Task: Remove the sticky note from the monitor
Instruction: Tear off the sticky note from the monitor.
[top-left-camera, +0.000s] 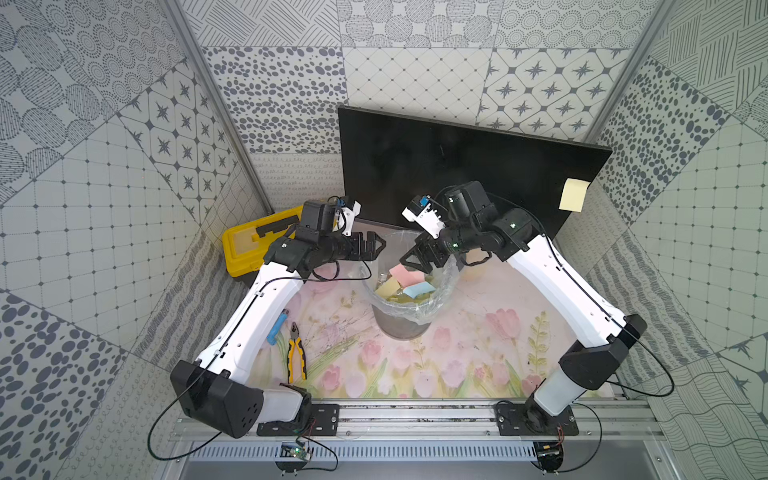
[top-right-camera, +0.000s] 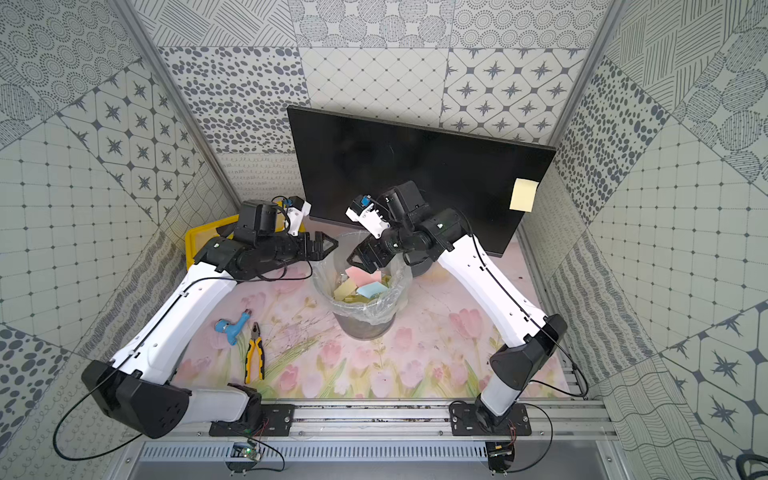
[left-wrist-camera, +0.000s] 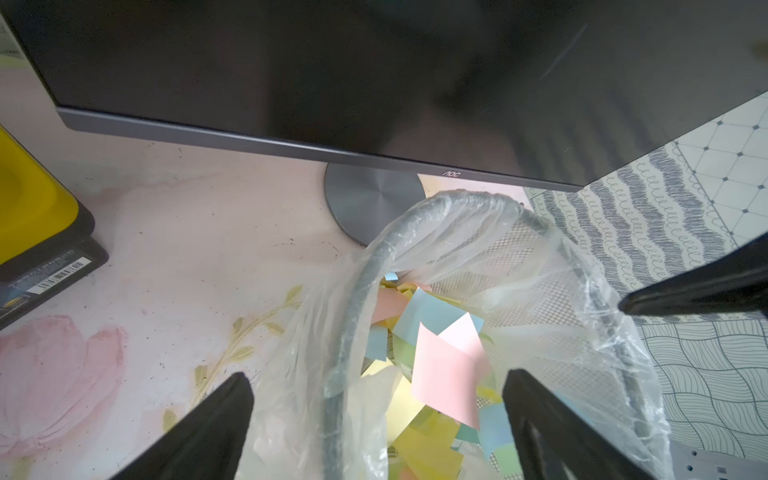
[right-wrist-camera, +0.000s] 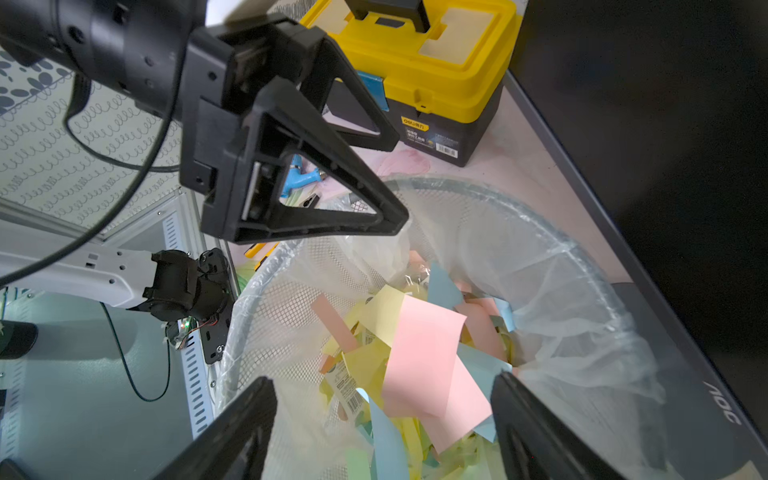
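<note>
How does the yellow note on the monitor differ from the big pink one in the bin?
The yellow note is stuck upright on the monitor, alone near its edge; the pink note lies loose atop other notes in the bin. Yellow looks flat, pink curls. Both look blank.

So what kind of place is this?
Likely a robot test booth, not a home: patterned grey-and-white panel walls, two white-and-black robot arms bolted to a metal rail, a flat black monitor.

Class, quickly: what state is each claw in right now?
Left claw: open, holding nothing.
Right claw: open, holding nothing.
</note>
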